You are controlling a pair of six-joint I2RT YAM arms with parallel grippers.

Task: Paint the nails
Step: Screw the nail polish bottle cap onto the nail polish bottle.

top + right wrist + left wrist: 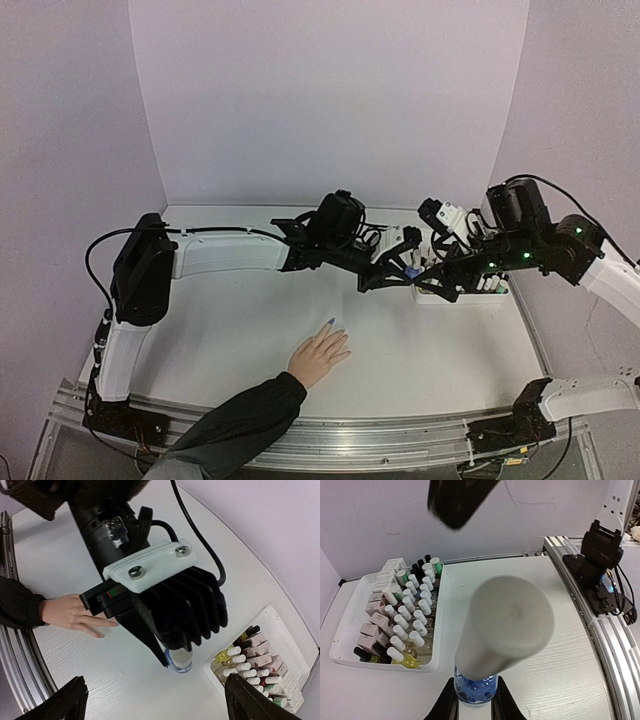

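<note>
left gripper [475, 697] clamped on blue bottle [474, 687] | right gripper [155, 690] spread wide | tray [345, 630] labels — too small to read

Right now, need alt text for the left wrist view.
Left gripper shut on a blue polish bottle, its big grey-white cap blurred and filling the centre. A white tray packed with small polish bottles sits on the table to the left; a metal rail with a black mount runs along the right.
</note>
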